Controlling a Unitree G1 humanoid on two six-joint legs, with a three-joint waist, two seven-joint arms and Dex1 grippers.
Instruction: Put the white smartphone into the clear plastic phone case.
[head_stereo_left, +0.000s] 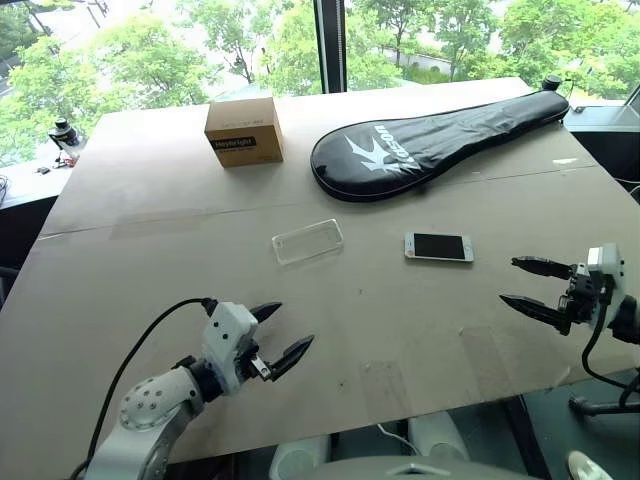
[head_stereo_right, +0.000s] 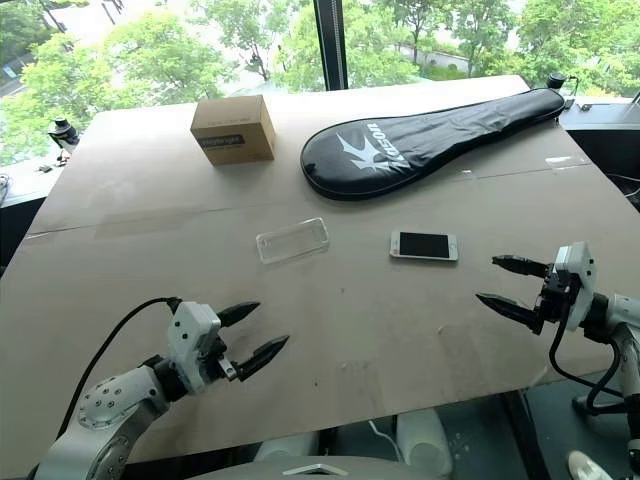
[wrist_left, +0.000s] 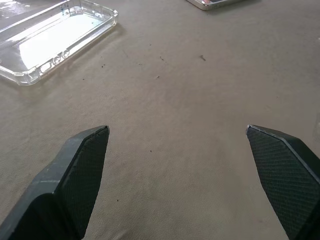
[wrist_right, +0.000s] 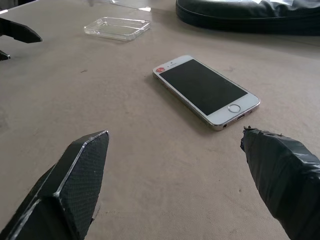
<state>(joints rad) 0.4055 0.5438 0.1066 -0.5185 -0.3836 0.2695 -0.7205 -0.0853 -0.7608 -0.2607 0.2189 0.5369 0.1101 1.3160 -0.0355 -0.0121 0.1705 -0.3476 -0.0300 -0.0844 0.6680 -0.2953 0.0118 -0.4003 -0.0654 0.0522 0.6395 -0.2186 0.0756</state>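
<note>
The white smartphone (head_stereo_left: 439, 247) lies flat, screen up, on the brown table, right of centre; it also shows in the right wrist view (wrist_right: 206, 91). The clear plastic phone case (head_stereo_left: 307, 241) rests hollow side up just to its left, apart from it, and appears in the left wrist view (wrist_left: 50, 42). My right gripper (head_stereo_left: 520, 283) hovers open to the right of the phone, pointing toward it, with nothing between its fingers. My left gripper (head_stereo_left: 285, 330) stands open near the front of the table, well short of the case, also empty.
A black racket cover (head_stereo_left: 430, 145) lies across the far right of the table (head_stereo_left: 150, 240). A brown cardboard box (head_stereo_left: 243, 131) stands at the far middle left. The table's front edge runs just below both grippers. Windows with trees lie beyond.
</note>
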